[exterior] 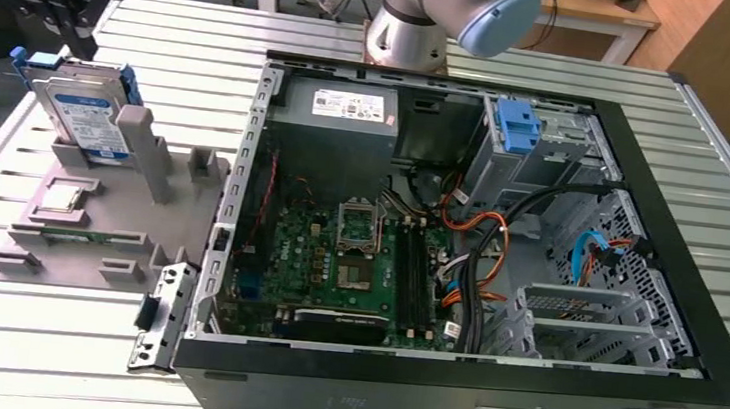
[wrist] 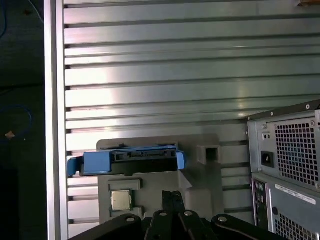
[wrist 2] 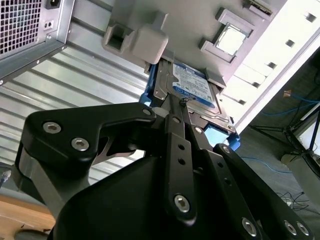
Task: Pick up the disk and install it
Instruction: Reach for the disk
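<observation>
The disk (exterior: 79, 115), silver with a white-and-blue label and blue rails, stands on edge in a slot of the grey holder (exterior: 81, 227) at the exterior view's left. In the first wrist view the disk (wrist: 130, 161) shows edge-on with its blue rail toward me. My gripper (wrist: 172, 197) hangs just above it, shut, with nothing between its fingers. In the second wrist view the black gripper (wrist 2: 172, 102) points toward the labelled face of the disk (wrist 2: 192, 85) and stays apart from it.
An open computer case (exterior: 668, 394) lies beside the holder, with a grey power supply (exterior: 334, 109) and a blue bracket (exterior: 516, 129) in its drive bay. A small square chip (wrist: 121, 200) sits on the holder. The arm's base (exterior: 423, 19) stands behind the case on the slatted metal table (wrist: 175, 75).
</observation>
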